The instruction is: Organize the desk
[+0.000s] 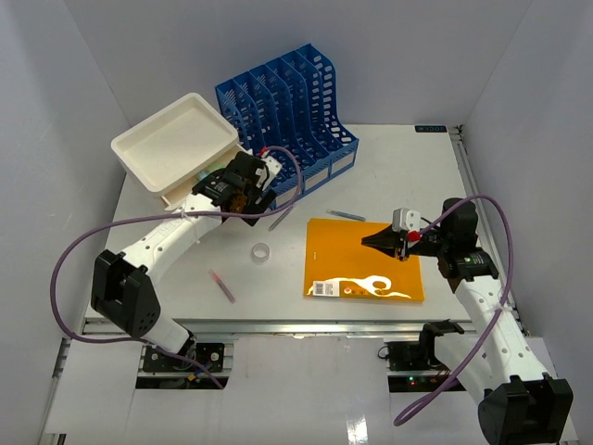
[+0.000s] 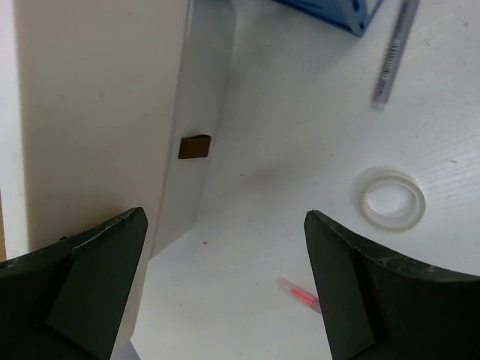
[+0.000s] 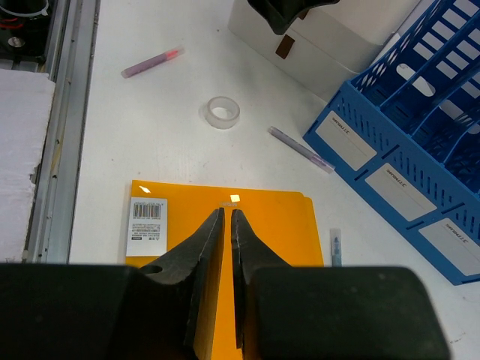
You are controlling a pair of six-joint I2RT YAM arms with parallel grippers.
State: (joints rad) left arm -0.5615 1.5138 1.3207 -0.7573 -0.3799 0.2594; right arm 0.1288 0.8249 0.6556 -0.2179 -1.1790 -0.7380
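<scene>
The desk point(image 1: 398, 167) is a white tabletop with a black label point(image 1: 431, 129) at its far right corner. An orange folder point(image 1: 363, 260) lies flat on it at front centre. My right gripper point(image 1: 375, 241) hovers over the folder point(image 3: 277, 225), shut and empty point(image 3: 227, 214). My left gripper point(image 1: 258, 211) is open and empty point(image 2: 225, 225) above bare desk beside the white drawer box point(image 2: 97, 112). A clear tape ring point(image 1: 261, 251) and a pink pen point(image 1: 222, 286) lie in front of it; both also show in the left wrist view, the ring point(image 2: 390, 199) and the pen point(image 2: 300, 294).
A blue file rack point(image 1: 287, 102) stands at the back, with the white box and its tray point(image 1: 176, 139) to its left. A purple pen point(image 3: 301, 149) lies near the rack's front. A small blue pen point(image 1: 346, 215) lies just beyond the folder. Metal rails point(image 3: 64, 112) edge the desk.
</scene>
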